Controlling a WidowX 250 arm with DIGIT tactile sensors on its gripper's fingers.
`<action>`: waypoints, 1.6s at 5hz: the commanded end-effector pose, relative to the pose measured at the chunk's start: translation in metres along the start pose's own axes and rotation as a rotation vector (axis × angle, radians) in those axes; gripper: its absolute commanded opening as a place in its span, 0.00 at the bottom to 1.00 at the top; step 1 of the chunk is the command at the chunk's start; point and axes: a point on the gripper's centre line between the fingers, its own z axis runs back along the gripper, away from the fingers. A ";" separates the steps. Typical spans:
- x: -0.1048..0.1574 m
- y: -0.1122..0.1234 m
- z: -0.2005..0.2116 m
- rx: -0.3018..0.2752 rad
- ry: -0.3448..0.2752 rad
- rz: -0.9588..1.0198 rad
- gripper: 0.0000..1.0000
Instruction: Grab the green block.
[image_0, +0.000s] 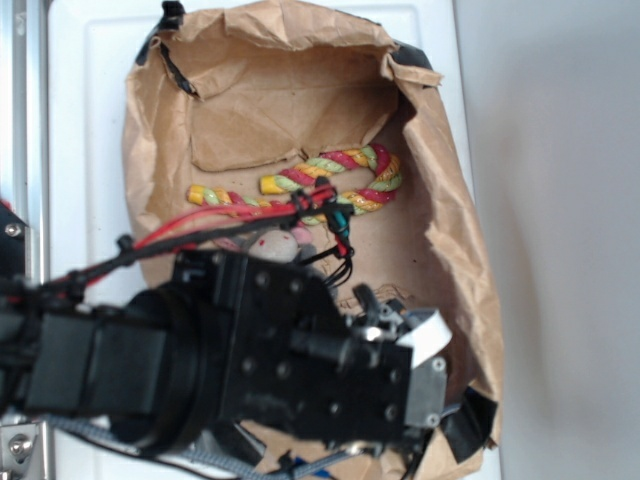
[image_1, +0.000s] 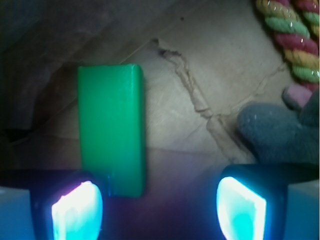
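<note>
Block first: the flat, smooth, solid green block (image_1: 112, 129) lies on crumpled brown paper (image_1: 210, 60), its long side running 12 to 6 o'clock. The black gripper (image_1: 157, 210) is spread wide; the block sits at 11 o'clock, by one finger (image_1: 77, 212).

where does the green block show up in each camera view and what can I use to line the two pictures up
Exterior: the green block is not visible; the arm covers the lower part of the paper bag.
Wrist: green block left of centre, upright, its lower end by the gripper's left finger.
Shared landmark: the striped rope, mid-bag outside; top right corner at the wrist.
</note>
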 end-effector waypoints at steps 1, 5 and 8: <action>0.013 -0.018 0.020 -0.079 -0.057 0.015 1.00; -0.003 0.013 -0.014 -0.096 -0.124 0.017 1.00; 0.005 0.014 -0.004 -0.097 -0.113 0.006 1.00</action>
